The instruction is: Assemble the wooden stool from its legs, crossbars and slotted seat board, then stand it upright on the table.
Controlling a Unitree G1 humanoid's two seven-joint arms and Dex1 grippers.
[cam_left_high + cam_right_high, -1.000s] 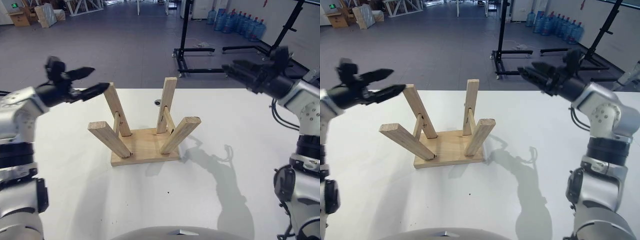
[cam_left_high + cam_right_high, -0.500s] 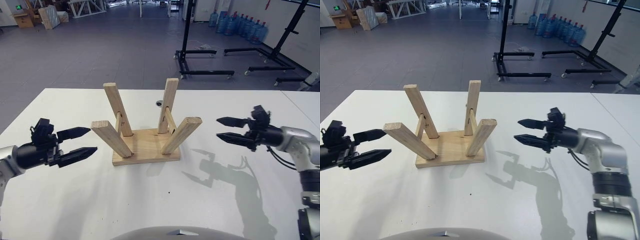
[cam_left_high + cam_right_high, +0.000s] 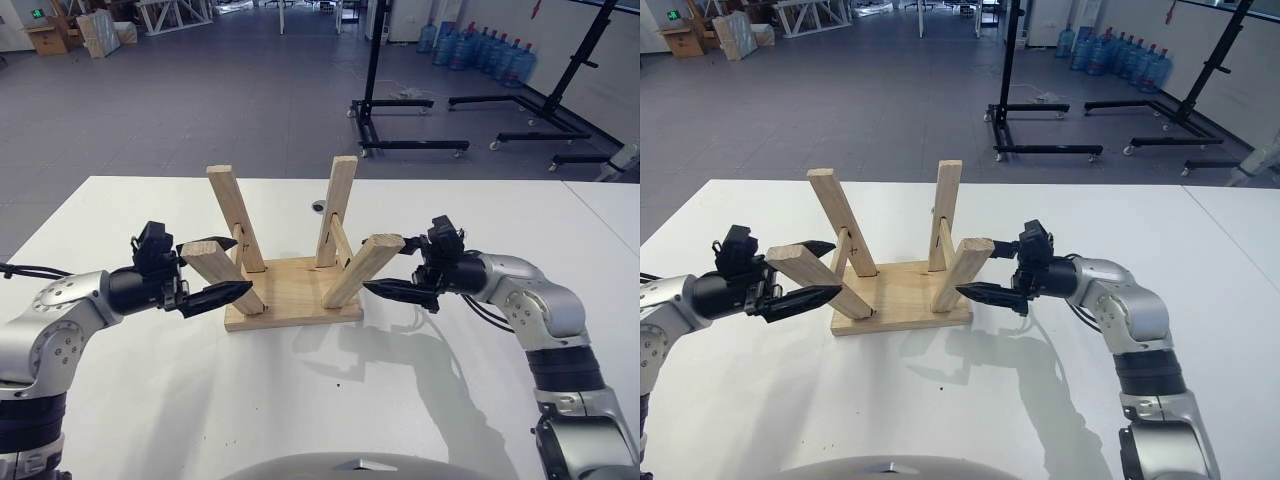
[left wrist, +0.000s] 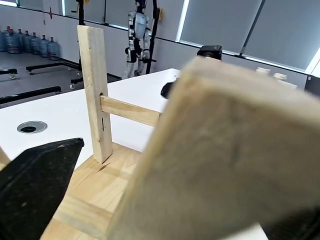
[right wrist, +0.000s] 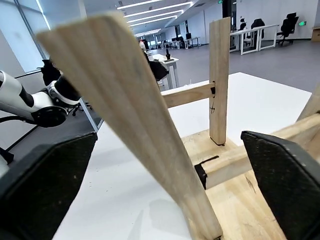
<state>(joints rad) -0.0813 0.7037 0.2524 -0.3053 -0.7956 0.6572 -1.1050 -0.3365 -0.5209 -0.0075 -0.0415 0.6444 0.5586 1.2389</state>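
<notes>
Both open: left claw straddles leg, right claw opposite leg.

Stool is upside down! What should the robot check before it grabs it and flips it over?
1. The seat board lies flat on the table with four legs pointing up: ok.
2. The left fingers sit either side of the near left leg: ok.
3. The right fingers sit either side of the near right leg: ok.
4. Fingers squeezed shut on those legs: not ok, both pairs are open.
5. Joints tight enough for flipping: cannot tell.
</notes>
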